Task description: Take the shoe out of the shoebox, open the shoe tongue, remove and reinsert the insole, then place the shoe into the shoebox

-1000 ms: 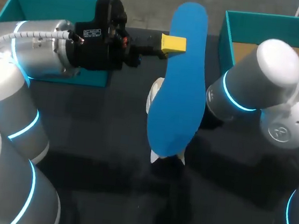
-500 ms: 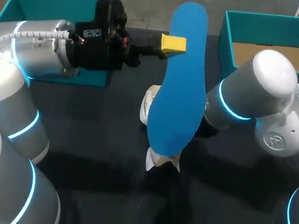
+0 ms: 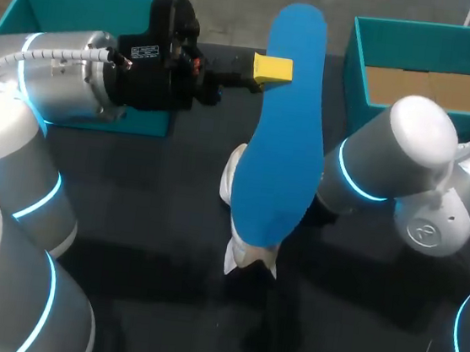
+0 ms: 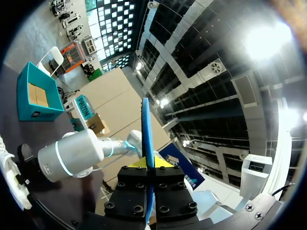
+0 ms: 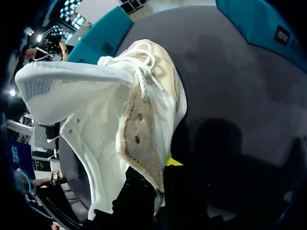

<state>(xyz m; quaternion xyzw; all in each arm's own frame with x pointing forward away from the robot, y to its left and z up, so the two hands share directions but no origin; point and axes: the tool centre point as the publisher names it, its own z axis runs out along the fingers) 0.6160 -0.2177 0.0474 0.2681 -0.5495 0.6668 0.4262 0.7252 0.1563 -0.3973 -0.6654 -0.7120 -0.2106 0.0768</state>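
Note:
A blue insole (image 3: 284,131) hangs in the air over the middle of the table, and my left gripper (image 3: 273,68) is shut on its edge near one end. The left wrist view shows the insole (image 4: 147,129) edge-on, pinched by that gripper (image 4: 153,165). Under it, mostly hidden in the head view, is the white shoe (image 3: 249,258). My right gripper (image 5: 160,175) is shut on the rim of the shoe (image 5: 96,124) at its opening, with one yellow tip showing. The tongue (image 5: 72,81) is pulled back and the bare footbed (image 5: 141,139) is exposed.
The teal shoebox (image 3: 359,54) with a cardboard bottom stands at the back right. Another teal box part (image 3: 34,0) lies at the back left, behind my left arm. My right arm's elbow (image 3: 418,137) sits in front of the shoebox.
My right arm has carried the shoe a little toward the table's front, and its elbow has dropped, uncovering more of the shoebox. The left arm and the insole have kept still.

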